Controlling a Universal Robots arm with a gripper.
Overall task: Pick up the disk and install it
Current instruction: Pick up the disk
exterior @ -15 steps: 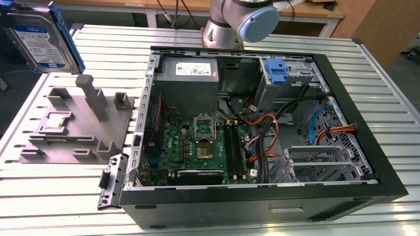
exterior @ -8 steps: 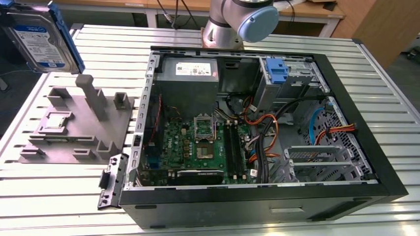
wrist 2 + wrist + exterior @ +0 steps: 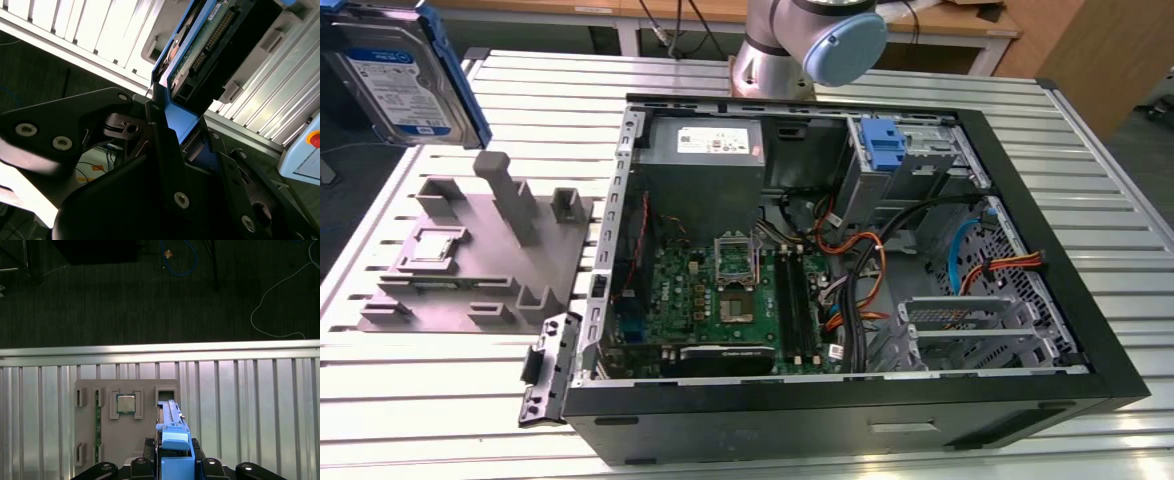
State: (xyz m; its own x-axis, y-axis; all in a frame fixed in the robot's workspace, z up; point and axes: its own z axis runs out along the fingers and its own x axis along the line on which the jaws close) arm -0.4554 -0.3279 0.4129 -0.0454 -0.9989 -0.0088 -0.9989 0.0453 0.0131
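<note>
Silver disk in its blue plastic frame hangs in the air at the exterior view's far left, above the grey moulded tray. It's well apart from the open PC case, which sits off to the right on the slatted metal table. Claw is pinching the blue frame end, so the disk's long axis runs straight out from it, edge-on in the first wrist view. A small square chip sits in the tray below. Install isn't done yet, I'd say.
</note>
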